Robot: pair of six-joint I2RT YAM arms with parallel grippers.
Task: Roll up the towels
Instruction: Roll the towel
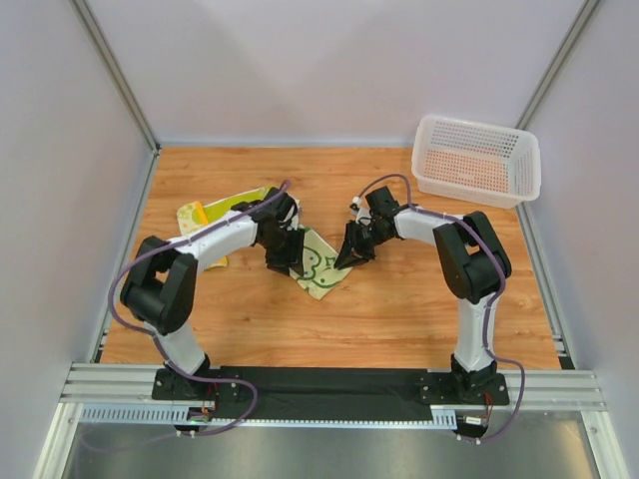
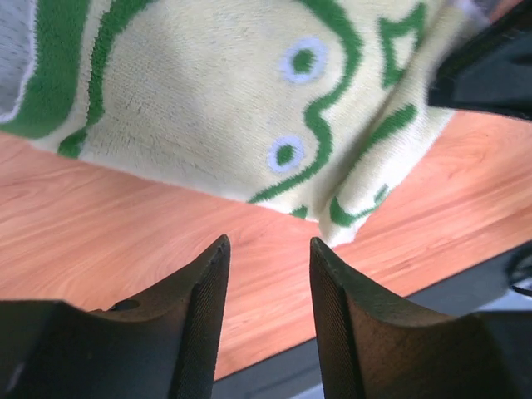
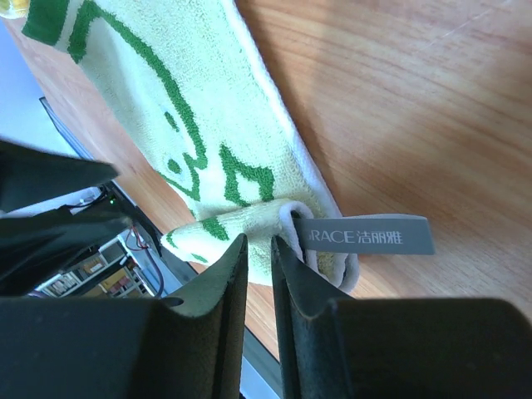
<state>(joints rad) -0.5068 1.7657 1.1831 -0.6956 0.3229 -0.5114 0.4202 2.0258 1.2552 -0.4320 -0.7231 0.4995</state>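
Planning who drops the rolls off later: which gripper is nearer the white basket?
Right. The right gripper is at the towel's right corner, below-left of the basket; the left gripper is farther left, over the towel's other side.

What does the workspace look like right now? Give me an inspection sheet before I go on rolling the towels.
Surface: wooden table, no spills seen.
Job's things: one towel at the centre, a corner curled over beside its grey label; a second towel at the far left, partly under the left arm.
Clutter: white basket at the far right corner, nothing seen inside.
Grippers: left claw open, nothing between its fingers, just short of the towel's edge; right claw nearly closed at the curled corner, grip cannot be told.
Cables: purple cables run along both arms to the bases.
Surroundings: plain walls on three sides, metal rail at the near edge.
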